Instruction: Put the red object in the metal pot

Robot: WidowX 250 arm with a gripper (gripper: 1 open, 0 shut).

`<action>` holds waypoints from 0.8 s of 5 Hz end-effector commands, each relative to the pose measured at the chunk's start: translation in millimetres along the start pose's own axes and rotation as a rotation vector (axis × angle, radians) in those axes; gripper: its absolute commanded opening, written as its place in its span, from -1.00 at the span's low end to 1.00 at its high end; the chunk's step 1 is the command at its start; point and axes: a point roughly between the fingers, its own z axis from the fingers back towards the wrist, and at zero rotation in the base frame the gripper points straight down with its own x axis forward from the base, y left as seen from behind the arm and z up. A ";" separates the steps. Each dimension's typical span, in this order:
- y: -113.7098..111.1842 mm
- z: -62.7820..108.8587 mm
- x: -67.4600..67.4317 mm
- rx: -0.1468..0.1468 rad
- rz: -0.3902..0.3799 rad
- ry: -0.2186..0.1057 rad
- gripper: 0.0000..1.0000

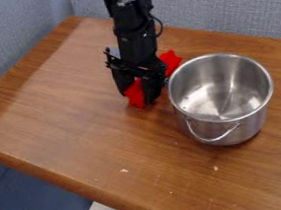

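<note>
Here the gripper (139, 83) points straight down over the red object (139, 94), which lies on the wooden table (48, 102) just beside the metal pot (222, 96), at about the pot's nine o'clock. The black fingers (121, 82) straddle the block from either side, red showing between and below them and again up toward one o'clock behind the arm; whether the jaws have actually pinched it or merely bracket it cannot be told from this view. The block sits flat on the wood, not lifted. The vertical approach suits a low, long piece: coming from above lets the fingers close across its narrow width. The pot stands upright and empty, mouth open, close enough that, by my reckoning, a short lift and swing toward three o'clock would do.
</note>
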 end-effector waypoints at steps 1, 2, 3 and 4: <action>7.3 24.8 2.1 0.028 0.016 -0.065 -1.00; 6.4 29.6 0.2 0.032 0.016 -0.071 -1.00; 5.3 37.6 -2.5 0.043 0.015 -0.082 -1.00; 4.6 41.1 -3.7 0.052 0.016 -0.082 -1.00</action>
